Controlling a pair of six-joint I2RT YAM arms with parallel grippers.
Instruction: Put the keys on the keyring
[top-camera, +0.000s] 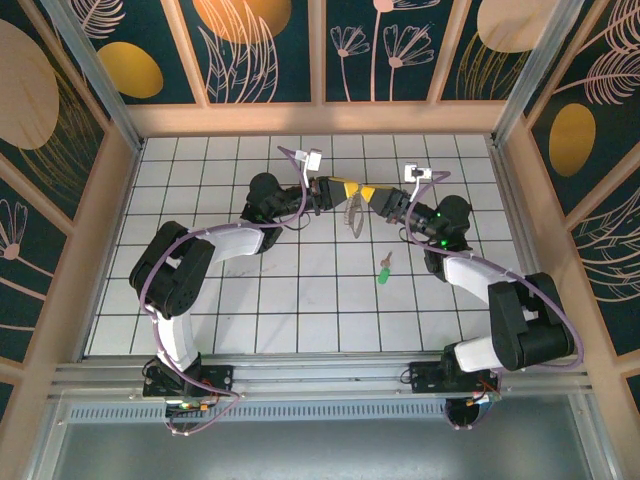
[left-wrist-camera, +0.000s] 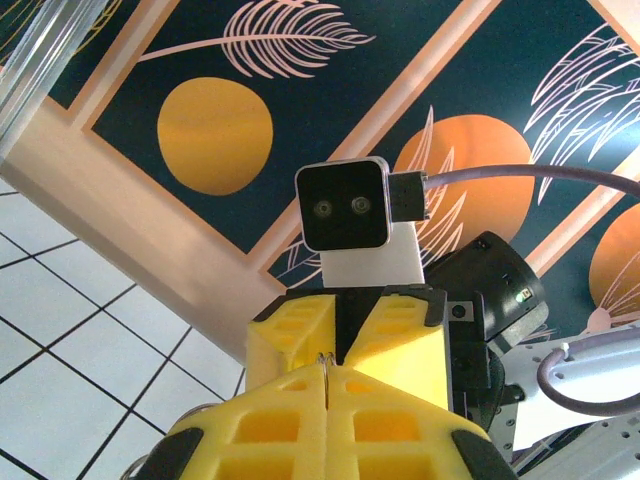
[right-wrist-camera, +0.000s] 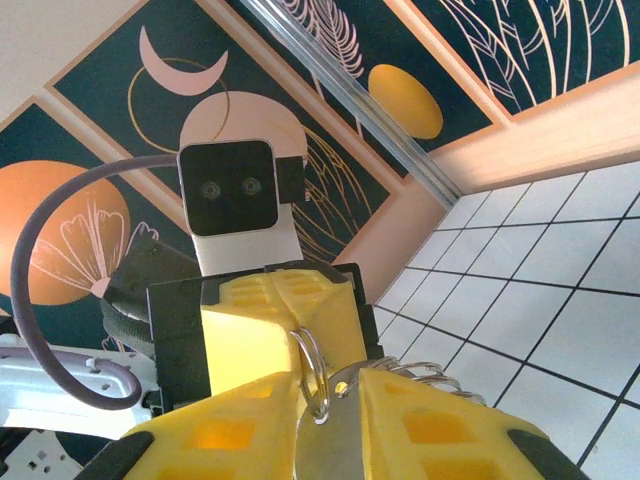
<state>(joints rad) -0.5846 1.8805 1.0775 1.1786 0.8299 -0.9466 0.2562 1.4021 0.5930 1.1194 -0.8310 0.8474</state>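
Keyring (right-wrist-camera: 312, 365), a thin pale silvery wire loop, runs between our two sets of yellow plastic fingers, which meet tip to tip. The right gripper (right-wrist-camera: 330, 388) is part open around a flat silver key (right-wrist-camera: 330, 440) threaded onto that loop; the key's plate sits in the gap between the two fingers, and the loop rises out of it toward the other gripper. A short coil of silvery wire (right-wrist-camera: 420, 375) lies just beside the key against one right finger, and we cannot tell what it belongs to.

The left gripper (left-wrist-camera: 327, 372) is pressed closed. Its fingers touch along a straight seam, and a sliver of the keyring's wire shows at the top of that seam, so we read it as grasping the keyring.

From the overhead camera, both grippers are held above the far half of the white tiled table surface (top-camera: 250, 300), near its middle line. The pale loop hangs down between them, clear of the tiles.

A small key with a bright green plastic head (top-camera: 384, 272) lies flat on the surface, a little right of its centre and on the near side of the grippers. It is apart from both of them and close to the right arm's forearm.
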